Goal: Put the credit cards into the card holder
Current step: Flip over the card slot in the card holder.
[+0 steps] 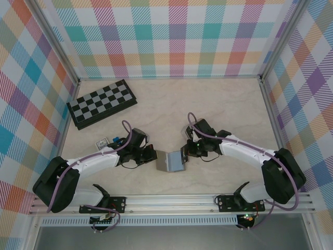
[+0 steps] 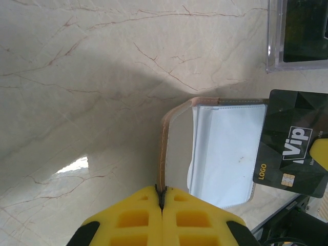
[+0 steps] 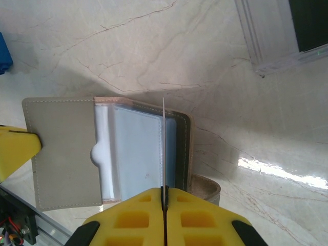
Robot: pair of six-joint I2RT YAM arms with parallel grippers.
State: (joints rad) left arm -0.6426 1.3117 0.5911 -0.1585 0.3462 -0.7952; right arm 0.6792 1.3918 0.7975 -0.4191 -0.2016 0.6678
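Note:
The card holder (image 1: pixel 169 161) lies open on the table between my two arms. My left gripper (image 1: pixel 152 155) is shut on the edge of its grey flap (image 2: pixel 177 154), pinching it at the fingertips (image 2: pixel 161 192). The pale blue plastic sleeve (image 2: pixel 225 154) is exposed. My right gripper (image 1: pixel 184 151) is shut on one black credit card (image 2: pixel 292 148) printed "Vip". From the right wrist the card (image 3: pixel 163 148) shows edge-on, standing over the sleeve (image 3: pixel 136 154) of the card holder (image 3: pixel 64 154), pinched at the gripper (image 3: pixel 164 190). Other cards are out of view.
A black-and-grey chequered board (image 1: pixel 101 103) lies at the back left. Small blue blocks (image 1: pixel 115 139) sit beside the left arm, one showing as the blue block (image 3: pixel 4 51). A clear-rimmed dark case (image 2: pixel 300 33) is close by. The aluminium rail (image 1: pixel 171 200) runs along the near edge.

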